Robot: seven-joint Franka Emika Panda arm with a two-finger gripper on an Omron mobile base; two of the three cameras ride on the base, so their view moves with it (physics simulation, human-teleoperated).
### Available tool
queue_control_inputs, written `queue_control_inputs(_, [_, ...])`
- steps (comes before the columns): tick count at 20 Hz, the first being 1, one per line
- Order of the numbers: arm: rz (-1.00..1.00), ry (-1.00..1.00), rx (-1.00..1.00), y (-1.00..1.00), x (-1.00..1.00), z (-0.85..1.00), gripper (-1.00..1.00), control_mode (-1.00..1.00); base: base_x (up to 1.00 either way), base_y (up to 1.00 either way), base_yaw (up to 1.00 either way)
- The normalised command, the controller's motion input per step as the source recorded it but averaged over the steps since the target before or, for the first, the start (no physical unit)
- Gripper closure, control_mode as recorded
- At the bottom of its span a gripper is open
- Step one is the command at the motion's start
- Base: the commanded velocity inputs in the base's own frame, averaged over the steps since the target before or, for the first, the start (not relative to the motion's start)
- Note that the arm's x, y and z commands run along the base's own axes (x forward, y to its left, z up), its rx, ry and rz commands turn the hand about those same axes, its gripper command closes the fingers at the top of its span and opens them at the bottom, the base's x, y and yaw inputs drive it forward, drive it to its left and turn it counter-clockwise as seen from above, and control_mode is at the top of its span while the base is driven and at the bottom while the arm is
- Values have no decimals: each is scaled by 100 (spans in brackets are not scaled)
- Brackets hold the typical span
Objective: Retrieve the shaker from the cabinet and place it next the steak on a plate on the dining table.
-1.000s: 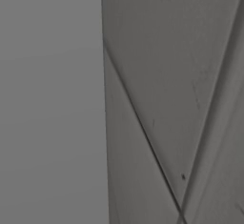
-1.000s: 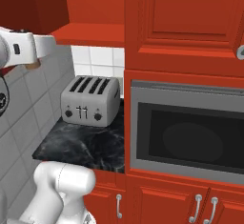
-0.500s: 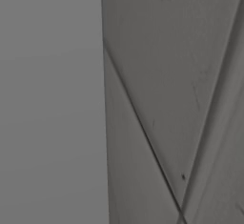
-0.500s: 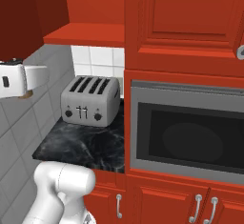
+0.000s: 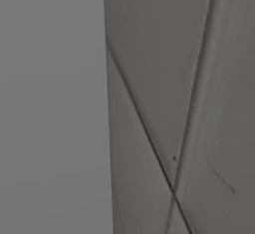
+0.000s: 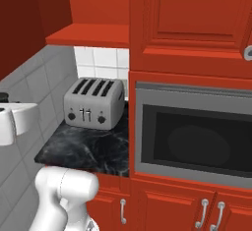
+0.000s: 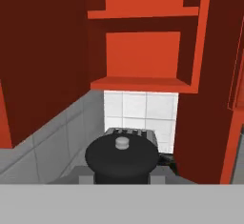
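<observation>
**Shaker in hand, trip to the table left**

Shaker (image 7: 121,157), dark cap up, sits between the fingers (image 7: 85,174), which look clamped on it. The open cabinet shelf (image 7: 143,82) lies well beyond the fingers. My guess: carrying it to the plate is not yet done.

This is a home kitchen, rendered rather than filmed. Red panelled cabinets (image 6: 192,18) hang on the wall, with more red doors with metal handles (image 6: 204,214) below. A built-in microwave (image 6: 194,134) with a dark glass door sits in the cabinet column. Beside it, a silver four-slot toaster (image 6: 93,102) stands on a black marbled bench (image 6: 83,149), backed by white wall tiles (image 6: 101,60). The hand view looks into an open red cabinet with bare shelves (image 7: 143,82) above the same tiled corner.
</observation>
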Motion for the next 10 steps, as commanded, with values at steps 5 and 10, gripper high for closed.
queue_control_inputs(5, [0,0,0,0,0,0,100,100,-100,-70,-17])
queue_control_inputs(10, [0,0,0,0,0,0,100,100,-18,-12,-90])
